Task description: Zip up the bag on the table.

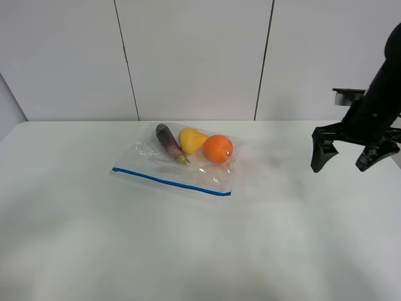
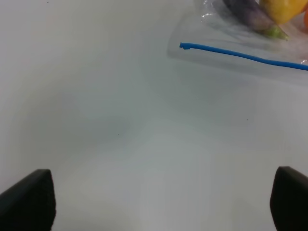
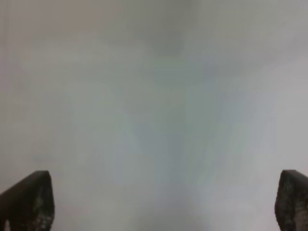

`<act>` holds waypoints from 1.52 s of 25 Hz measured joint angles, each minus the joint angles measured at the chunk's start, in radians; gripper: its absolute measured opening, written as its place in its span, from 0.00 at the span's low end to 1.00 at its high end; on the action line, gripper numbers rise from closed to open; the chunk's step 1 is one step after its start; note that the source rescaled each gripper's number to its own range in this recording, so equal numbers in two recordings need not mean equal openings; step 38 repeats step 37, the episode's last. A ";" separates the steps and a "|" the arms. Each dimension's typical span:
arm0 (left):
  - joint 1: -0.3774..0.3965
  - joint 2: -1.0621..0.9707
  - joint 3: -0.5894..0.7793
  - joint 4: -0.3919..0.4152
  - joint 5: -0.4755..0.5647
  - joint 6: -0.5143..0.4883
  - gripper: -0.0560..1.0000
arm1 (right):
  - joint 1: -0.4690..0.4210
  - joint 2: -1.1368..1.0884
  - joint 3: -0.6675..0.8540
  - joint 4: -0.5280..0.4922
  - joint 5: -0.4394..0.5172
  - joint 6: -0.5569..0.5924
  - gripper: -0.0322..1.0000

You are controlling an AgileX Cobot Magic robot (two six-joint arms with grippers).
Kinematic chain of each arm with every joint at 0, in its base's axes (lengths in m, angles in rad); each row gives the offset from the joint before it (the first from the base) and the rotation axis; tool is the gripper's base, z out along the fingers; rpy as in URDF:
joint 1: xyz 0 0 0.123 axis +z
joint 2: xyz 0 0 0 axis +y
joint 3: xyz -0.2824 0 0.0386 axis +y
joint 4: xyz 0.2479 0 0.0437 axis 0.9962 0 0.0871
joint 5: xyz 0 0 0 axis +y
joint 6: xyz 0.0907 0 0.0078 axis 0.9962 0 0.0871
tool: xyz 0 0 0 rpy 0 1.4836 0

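Note:
The clear plastic bag (image 1: 188,169) lies flat on the white table (image 1: 200,251), left of centre. Its blue zipper strip (image 1: 170,181) runs along the near edge. Inside are an eggplant (image 1: 169,142), a yellow pear (image 1: 192,139) and an orange (image 1: 217,148). My right gripper (image 1: 343,164) hangs open and empty above the table at the far right, well away from the bag. My left gripper (image 2: 163,202) is open and empty over bare table, with the bag's zipper strip (image 2: 240,54) some way ahead of it. The left arm does not show in the high view.
A white panelled wall (image 1: 194,56) stands behind the table. The right wrist view shows only blurred white surface between its fingertips (image 3: 29,199).

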 joint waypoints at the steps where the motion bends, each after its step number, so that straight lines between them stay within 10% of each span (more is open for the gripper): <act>1: 0.000 0.000 0.000 0.000 0.000 0.000 1.00 | 0.000 -0.059 0.060 0.000 0.001 0.000 0.99; 14: 0.000 0.000 0.000 0.000 0.000 0.000 1.00 | 0.000 -0.980 0.726 0.007 -0.198 0.000 0.99; 26: 0.000 0.000 0.000 0.000 0.000 0.000 1.00 | 0.000 -1.641 0.780 -0.023 -0.197 0.052 0.99; 38: 0.000 0.000 0.000 0.000 0.000 0.000 1.00 | 0.000 -1.678 0.780 -0.041 -0.196 0.071 1.00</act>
